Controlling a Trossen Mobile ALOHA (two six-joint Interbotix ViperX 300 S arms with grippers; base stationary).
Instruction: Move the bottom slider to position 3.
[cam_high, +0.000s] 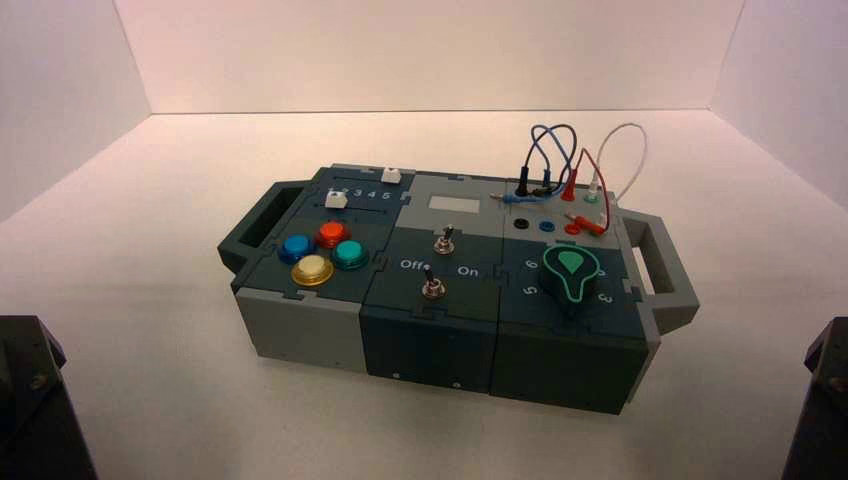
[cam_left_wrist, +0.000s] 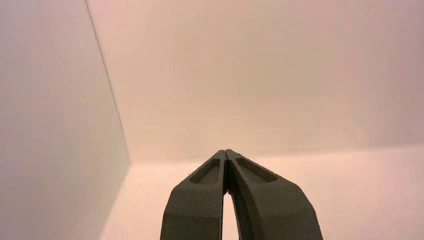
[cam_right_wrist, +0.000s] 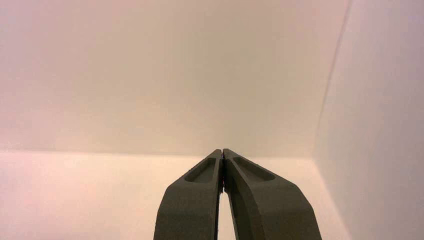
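The box (cam_high: 300, 330) stands in the middle of the high view, turned a little. On its far left dark teal panel sit two small white cube knobs. The nearer one is the bottom slider (cam_high: 336, 199); the other slider (cam_high: 391, 175) lies behind it. A row of tiny white numerals (cam_high: 366, 195) runs between them, and position 3 is in that row, small but readable. My left gripper (cam_left_wrist: 226, 151) is shut on nothing and faces a bare wall. My right gripper (cam_right_wrist: 222, 150) is likewise shut and empty. Both arms are moving at the near corners, far from the box.
Blue, red, green and yellow push buttons (cam_high: 322, 251) sit in front of the sliders. Two silver toggle switches (cam_high: 433, 286) stand mid-box, a green-outlined knob (cam_high: 570, 275) at the right, and looped wires (cam_high: 565, 160) behind it. Handles (cam_high: 668, 270) stick out at both ends. White walls enclose the table.
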